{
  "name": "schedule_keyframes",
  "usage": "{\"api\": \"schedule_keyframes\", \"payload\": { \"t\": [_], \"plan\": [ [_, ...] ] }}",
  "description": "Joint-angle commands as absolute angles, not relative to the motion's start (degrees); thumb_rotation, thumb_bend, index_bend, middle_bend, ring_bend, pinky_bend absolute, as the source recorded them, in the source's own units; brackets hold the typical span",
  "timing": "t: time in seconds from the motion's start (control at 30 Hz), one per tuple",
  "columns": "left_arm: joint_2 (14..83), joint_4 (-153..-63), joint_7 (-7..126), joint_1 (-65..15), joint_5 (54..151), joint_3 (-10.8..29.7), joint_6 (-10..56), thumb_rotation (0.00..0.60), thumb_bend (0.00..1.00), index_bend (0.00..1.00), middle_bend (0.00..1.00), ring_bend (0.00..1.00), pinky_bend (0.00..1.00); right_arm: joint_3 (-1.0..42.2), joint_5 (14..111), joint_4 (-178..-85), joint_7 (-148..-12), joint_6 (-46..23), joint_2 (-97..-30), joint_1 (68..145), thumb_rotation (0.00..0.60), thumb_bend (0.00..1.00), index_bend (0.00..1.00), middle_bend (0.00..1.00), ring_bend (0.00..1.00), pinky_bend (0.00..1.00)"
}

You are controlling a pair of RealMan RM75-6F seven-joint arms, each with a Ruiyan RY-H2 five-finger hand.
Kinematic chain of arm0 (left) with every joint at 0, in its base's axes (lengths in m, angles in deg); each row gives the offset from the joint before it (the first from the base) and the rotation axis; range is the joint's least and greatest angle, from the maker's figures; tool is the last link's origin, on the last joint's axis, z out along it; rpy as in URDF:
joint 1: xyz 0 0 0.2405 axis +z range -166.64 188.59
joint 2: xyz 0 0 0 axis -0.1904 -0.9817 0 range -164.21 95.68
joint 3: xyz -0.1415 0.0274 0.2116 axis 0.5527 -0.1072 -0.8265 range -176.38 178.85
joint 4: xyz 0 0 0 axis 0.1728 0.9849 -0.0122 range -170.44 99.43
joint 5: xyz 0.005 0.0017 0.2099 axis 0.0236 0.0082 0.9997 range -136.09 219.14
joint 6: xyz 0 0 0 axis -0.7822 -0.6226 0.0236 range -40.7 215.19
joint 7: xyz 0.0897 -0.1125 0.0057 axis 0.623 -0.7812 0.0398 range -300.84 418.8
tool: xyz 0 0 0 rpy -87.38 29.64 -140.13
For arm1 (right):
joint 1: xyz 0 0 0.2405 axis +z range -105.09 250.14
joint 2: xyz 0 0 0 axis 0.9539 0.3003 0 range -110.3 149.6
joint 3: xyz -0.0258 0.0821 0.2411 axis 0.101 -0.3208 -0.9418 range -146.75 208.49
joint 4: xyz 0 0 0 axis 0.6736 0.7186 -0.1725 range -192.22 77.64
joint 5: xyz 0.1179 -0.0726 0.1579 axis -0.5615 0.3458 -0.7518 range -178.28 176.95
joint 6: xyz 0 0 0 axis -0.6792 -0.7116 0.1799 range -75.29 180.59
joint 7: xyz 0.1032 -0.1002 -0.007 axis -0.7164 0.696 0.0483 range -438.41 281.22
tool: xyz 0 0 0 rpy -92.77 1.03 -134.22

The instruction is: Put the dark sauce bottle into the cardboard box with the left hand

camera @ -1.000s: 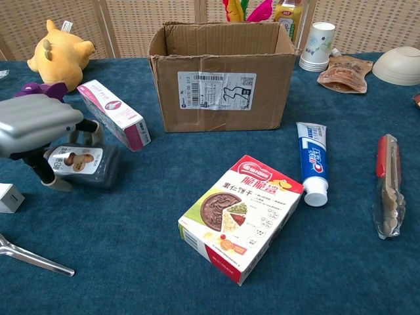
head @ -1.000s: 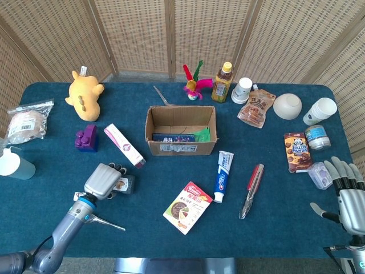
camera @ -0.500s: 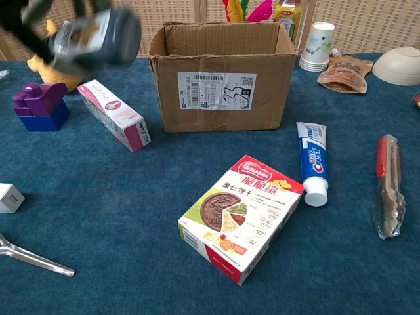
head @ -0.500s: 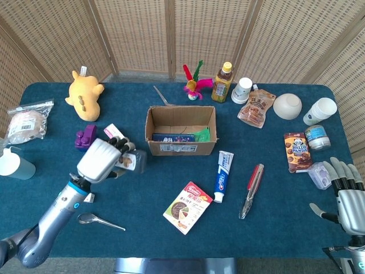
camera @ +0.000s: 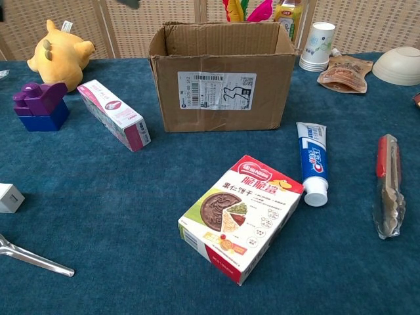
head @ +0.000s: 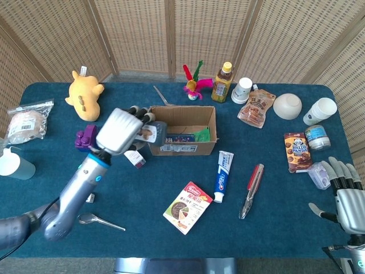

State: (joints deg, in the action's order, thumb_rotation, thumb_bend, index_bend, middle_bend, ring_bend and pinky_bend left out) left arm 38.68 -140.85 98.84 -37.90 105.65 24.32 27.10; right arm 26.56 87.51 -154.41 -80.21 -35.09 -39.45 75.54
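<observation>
A: Progress so far?

B: Roughly midway, by the look of it. Dark sauce bottle off the blue bench, gripped in the left robot hand, raised just beside the left wall of the cardboard box. Not yet inside. Left to do: carry over the rim, lower, release.

A: Pose of that arm?

B: Reaching up and forward from the lower left in the head view, fingers curled around the bottle, bottle pointing toward the box. Out of the chest view almost entirely.

A: And the other?

B: Right robot hand at the far right edge, fingers spread, holding nothing, well apart from the box.
</observation>
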Motion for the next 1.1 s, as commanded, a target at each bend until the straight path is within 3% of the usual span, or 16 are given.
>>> {"api": "schedule_keyframes", "payload": {
  "t": [0.03,0.23,0.33,0.4,0.47,0.57,0.9,1.1],
  "plan": [
    [42.2,-136.8,104.6,-44.0,99.3,25.9,29.7,0.600,0.18,0.49,0.54,0.52,0.74,26.6,87.3,-154.4,-80.6,-34.8,-39.4,75.6,0.600,0.00,0.00,0.00,0.00,0.00],
    [47.1,-130.5,109.4,-50.4,90.2,25.6,30.8,0.600,0.18,0.48,0.50,0.49,0.72,26.3,86.7,-154.1,-83.0,-34.7,-38.9,75.7,0.600,0.00,0.00,0.00,0.00,0.00],
    [49.9,-126.4,111.1,-53.1,86.3,25.0,31.0,0.600,0.17,0.38,0.28,0.31,0.64,26.2,86.1,-153.6,-83.9,-33.7,-38.7,76.0,0.600,0.00,0.00,0.00,0.00,0.00],
    [51.3,-124.6,112.0,-54.4,83.5,24.7,31.0,0.600,0.15,0.22,0.08,0.13,0.55,26.2,85.9,-153.4,-84.2,-33.2,-38.7,76.2,0.600,0.00,0.00,0.00,0.00,0.00],
    [52.3,-123.6,112.8,-55.7,80.6,24.5,30.9,0.600,0.13,0.09,0.00,0.03,0.49,26.1,85.7,-153.2,-84.6,-32.9,-38.7,76.3,0.600,0.00,0.00,0.00,0.00,0.00],
    [52.9,-123.3,113.2,-56.9,79.3,24.1,30.3,0.600,0.11,0.00,0.00,0.00,0.43,26.1,85.6,-153.1,-84.8,-32.9,-38.6,76.4,0.600,0.00,0.00,0.00,0.00,0.00],
    [48.6,-130.2,108.6,-55.0,83.7,23.3,25.5,0.600,0.10,0.00,0.00,0.00,0.36,26.4,86.5,-153.5,-84.2,-33.5,-38.6,76.2,0.600,0.00,0.00,0.00,0.00,0.00],
    [41.0,-139.7,105.7,-48.3,87.5,18.9,21.3,0.600,0.11,0.00,0.00,0.00,0.08,26.6,87.0,-153.6,-83.6,-33.8,-38.7,76.2,0.600,0.00,0.00,0.00,0.00,0.00]
  ]
}}
